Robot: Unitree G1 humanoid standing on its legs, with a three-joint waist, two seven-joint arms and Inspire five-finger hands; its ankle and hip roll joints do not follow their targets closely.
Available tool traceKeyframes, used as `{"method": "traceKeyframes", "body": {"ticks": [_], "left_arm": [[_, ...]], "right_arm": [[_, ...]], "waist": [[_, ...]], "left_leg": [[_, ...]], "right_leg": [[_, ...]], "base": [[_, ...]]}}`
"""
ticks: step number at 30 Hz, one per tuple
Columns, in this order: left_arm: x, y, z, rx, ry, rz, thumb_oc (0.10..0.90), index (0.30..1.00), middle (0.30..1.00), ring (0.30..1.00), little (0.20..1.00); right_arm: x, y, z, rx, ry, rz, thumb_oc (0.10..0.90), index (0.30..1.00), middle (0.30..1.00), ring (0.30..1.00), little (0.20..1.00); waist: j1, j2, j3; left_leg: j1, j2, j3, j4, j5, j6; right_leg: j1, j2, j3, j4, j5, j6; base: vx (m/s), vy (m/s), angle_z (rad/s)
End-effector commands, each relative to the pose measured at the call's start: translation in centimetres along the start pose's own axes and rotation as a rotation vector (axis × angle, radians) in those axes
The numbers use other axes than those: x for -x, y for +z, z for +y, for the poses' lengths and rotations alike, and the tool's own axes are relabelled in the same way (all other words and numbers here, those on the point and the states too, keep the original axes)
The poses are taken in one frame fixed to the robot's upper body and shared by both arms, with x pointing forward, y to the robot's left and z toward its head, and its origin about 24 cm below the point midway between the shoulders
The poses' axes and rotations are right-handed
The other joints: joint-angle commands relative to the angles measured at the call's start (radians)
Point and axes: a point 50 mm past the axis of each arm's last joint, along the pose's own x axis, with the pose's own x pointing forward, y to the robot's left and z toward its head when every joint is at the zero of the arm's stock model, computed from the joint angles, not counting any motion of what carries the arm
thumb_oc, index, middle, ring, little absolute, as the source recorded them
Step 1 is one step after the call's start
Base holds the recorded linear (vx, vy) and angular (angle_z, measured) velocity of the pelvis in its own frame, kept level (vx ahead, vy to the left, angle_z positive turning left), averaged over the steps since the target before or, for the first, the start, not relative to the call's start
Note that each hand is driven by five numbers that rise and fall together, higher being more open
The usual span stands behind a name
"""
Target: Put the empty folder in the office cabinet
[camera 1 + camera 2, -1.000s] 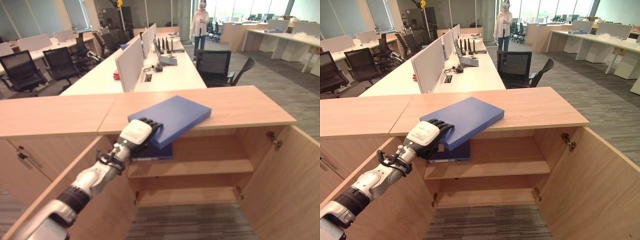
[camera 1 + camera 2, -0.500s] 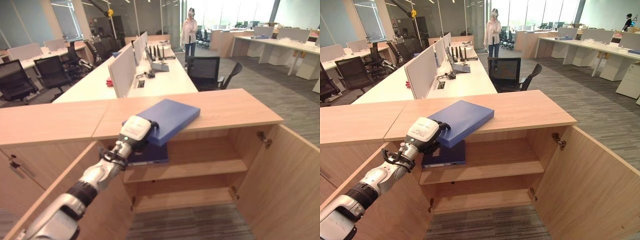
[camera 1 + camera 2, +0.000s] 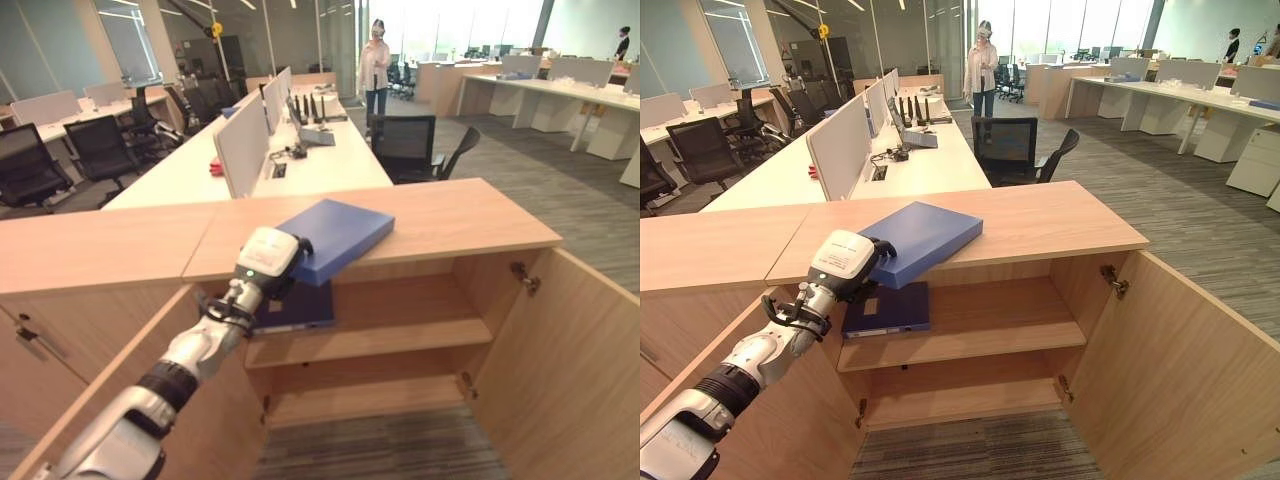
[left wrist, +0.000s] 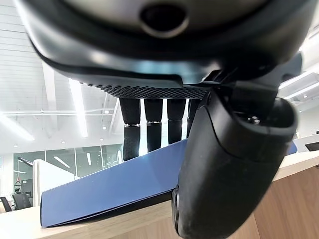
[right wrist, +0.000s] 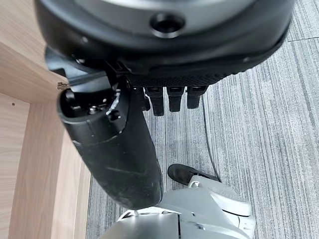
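A blue folder [image 3: 338, 232] lies flat on the wooden cabinet top [image 3: 455, 212], its near corner jutting over the front edge. My left hand [image 3: 266, 259] is shut on that corner. In the left wrist view its fingers [image 4: 149, 130] lie on the folder [image 4: 112, 188] and the thumb [image 4: 224, 174] curls beneath it. A second blue folder [image 3: 296, 310] lies on the upper shelf [image 3: 410, 333] inside the open cabinet, directly under the held corner. My right hand [image 5: 112, 144] hangs open over grey carpet beside a wooden panel.
Both cabinet doors stand open: the right door [image 3: 575, 345] swings far out and the left door [image 3: 165, 360] sits under my left arm. Behind the cabinet stand white desks [image 3: 330, 160] with dividers and black chairs [image 3: 405, 140]. A person [image 3: 377, 65] stands far back.
The camera has shifted. My left hand has closed further over the folder's near corner, and that corner hangs less far past the cabinet edge.
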Motion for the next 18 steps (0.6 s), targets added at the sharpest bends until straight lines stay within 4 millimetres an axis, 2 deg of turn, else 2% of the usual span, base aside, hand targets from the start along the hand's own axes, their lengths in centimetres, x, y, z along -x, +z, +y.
{"method": "traceKeyframes", "body": {"ticks": [1,6,8,9,16,18], "left_arm": [[-0.3,-1.7,1.6,0.076,0.047,0.094,0.400,0.300,0.300,0.300,0.300],[0.6,3.1,3.2,0.347,0.184,-0.035,0.400,0.300,0.300,0.300,0.300],[1.1,3.8,3.5,0.406,0.197,-0.056,0.400,0.300,0.300,0.300,0.300],[2.3,5.6,4.5,0.584,0.244,-0.113,0.400,0.300,0.300,0.300,0.300],[4.8,6.9,7.1,0.841,0.286,-0.211,0.400,0.300,0.300,0.300,0.300],[6.0,7.8,8.7,1.041,0.257,-0.309,0.400,0.300,0.300,0.300,0.300]], "right_arm": [[-0.1,1.9,0.7,0.040,0.001,-0.039,0.800,0.900,0.900,0.900,0.900],[0.0,2.6,1.6,-0.002,0.011,-0.050,0.800,0.900,0.900,0.900,0.900],[0.0,2.6,1.6,-0.013,0.012,-0.049,0.800,0.900,0.900,0.900,0.900],[0.1,3.1,1.9,-0.045,0.018,-0.058,0.800,0.900,0.900,0.900,0.900],[0.2,3.7,2.6,-0.098,0.036,-0.075,0.800,0.900,0.900,0.900,0.900],[0.2,4.1,2.5,-0.130,0.044,-0.091,0.800,0.900,0.900,0.900,0.900]], "waist": [[-0.012,-0.062,0.029],[0.005,-0.072,0.038],[0.008,-0.071,0.038],[0.022,-0.075,0.047],[0.042,-0.079,0.056],[0.050,-0.077,0.064]], "left_leg": [[0.039,-0.027,-0.054,-0.002,-0.083,-0.023],[0.035,-0.027,-0.069,-0.002,-0.082,-0.019],[0.035,-0.027,-0.073,-0.002,-0.083,-0.018],[0.031,-0.028,-0.081,-0.002,-0.081,-0.016],[0.022,-0.031,-0.095,-0.002,-0.078,-0.013],[0.017,-0.030,-0.101,-0.002,-0.075,-0.012]], "right_leg": [[0.016,-0.024,-0.009,0.006,-0.024,0.065],[0.016,-0.026,-0.015,0.006,-0.024,0.062],[0.016,-0.026,-0.016,0.006,-0.023,0.062],[0.015,-0.028,-0.020,0.006,-0.020,0.060],[0.012,-0.028,-0.029,0.006,-0.018,0.059],[0.008,-0.031,-0.034,0.006,-0.013,0.059]], "base": [[0.00,0.000,0.00],[0.00,0.000,0.00],[0.00,0.003,0.03],[0.00,-0.002,0.05],[-0.01,-0.005,0.11],[-0.03,0.005,0.07]]}}
